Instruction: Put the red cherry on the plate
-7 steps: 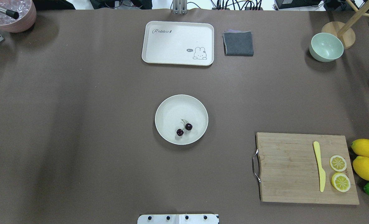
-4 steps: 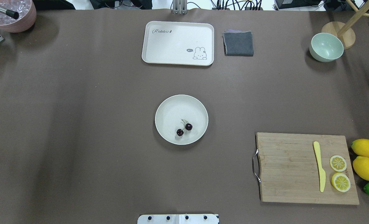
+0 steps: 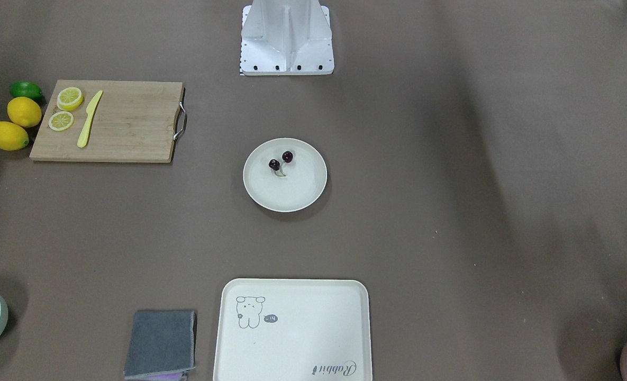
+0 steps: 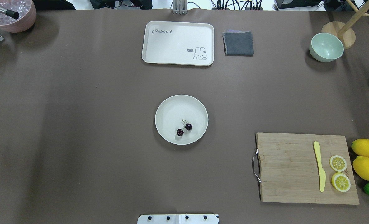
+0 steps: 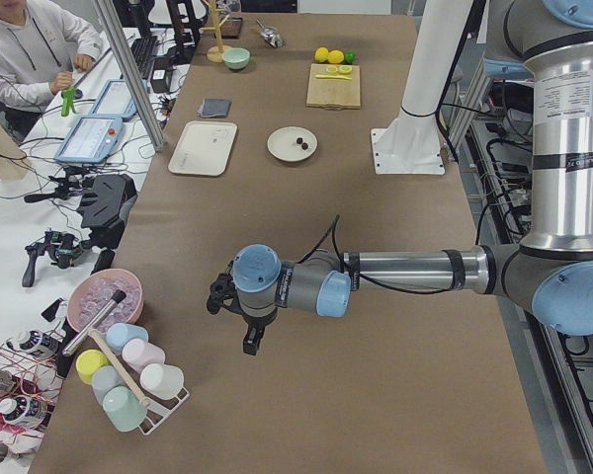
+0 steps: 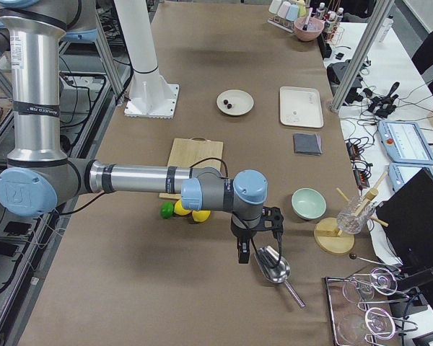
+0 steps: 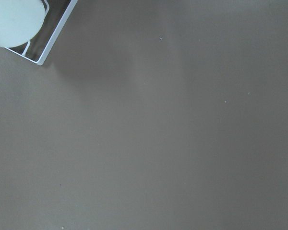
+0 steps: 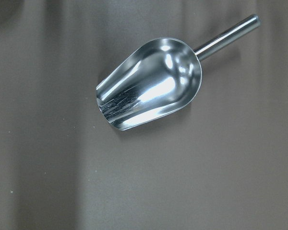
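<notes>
Brown-covered table (image 3: 451, 159), front-facing view: showed the plate (image 3: 287, 197) near the centre, with two red cherries (image 3: 274, 164) lying inside it, toward the rim nearest the robot's base (image 3: 287, 42), stems curving toward the dish's middle. Showed also a wooden cutting board (image 3: 128, 121) bearing a yellow knife (image 3: 88, 127) and two lemon slices (image 3: 70, 98), plus a cream tray (image 3: 302, 328) beside a folded grey cloth (image 3: 160, 341).

Overhead view: repeated that arrangement, both cherries resting on the plate's floor, well apart from the pale green bowl (image 4: 326, 47).

Left side view: showed the left gripper (image 5: 247, 336) pointing down over bare cover, near a rack of pastel cups (image 5: 128, 385) and well apart from the plate; could not be judged parted or closed.

Right side view: showed the right gripper (image 6: 243, 254) pointing down just beside a metal scoop (image 6: 274, 264); opening likewise not determinable.

Left wrist view: showed table cover and, at upper left, a corner of white wire frame with one pale cup.

Right wrist view: showed the scoop lying on the cover, mouth toward lower left, handle toward upper right.
</notes>
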`<action>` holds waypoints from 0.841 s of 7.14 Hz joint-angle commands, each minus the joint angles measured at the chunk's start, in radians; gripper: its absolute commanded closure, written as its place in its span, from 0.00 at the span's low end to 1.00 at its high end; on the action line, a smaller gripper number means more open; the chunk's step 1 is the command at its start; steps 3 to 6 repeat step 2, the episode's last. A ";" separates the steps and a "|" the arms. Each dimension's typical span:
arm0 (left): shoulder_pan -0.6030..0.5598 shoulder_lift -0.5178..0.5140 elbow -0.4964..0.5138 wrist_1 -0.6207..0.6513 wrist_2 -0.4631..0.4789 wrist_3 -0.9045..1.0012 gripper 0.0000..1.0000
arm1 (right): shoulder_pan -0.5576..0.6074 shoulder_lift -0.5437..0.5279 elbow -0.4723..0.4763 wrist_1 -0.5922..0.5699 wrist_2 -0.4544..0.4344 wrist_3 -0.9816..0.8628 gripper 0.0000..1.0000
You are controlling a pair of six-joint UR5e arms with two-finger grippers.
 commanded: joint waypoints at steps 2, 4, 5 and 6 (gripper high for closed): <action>-0.021 -0.018 0.068 -0.005 0.019 0.001 0.02 | 0.001 0.007 -0.001 0.001 -0.009 0.009 0.00; -0.021 -0.018 0.068 -0.005 0.019 0.001 0.02 | 0.001 0.007 -0.001 0.001 -0.009 0.009 0.00; -0.021 -0.018 0.068 -0.005 0.019 0.001 0.02 | 0.001 0.007 -0.001 0.001 -0.009 0.009 0.00; -0.021 -0.018 0.068 -0.005 0.019 0.001 0.02 | 0.001 0.007 -0.001 0.001 -0.009 0.009 0.00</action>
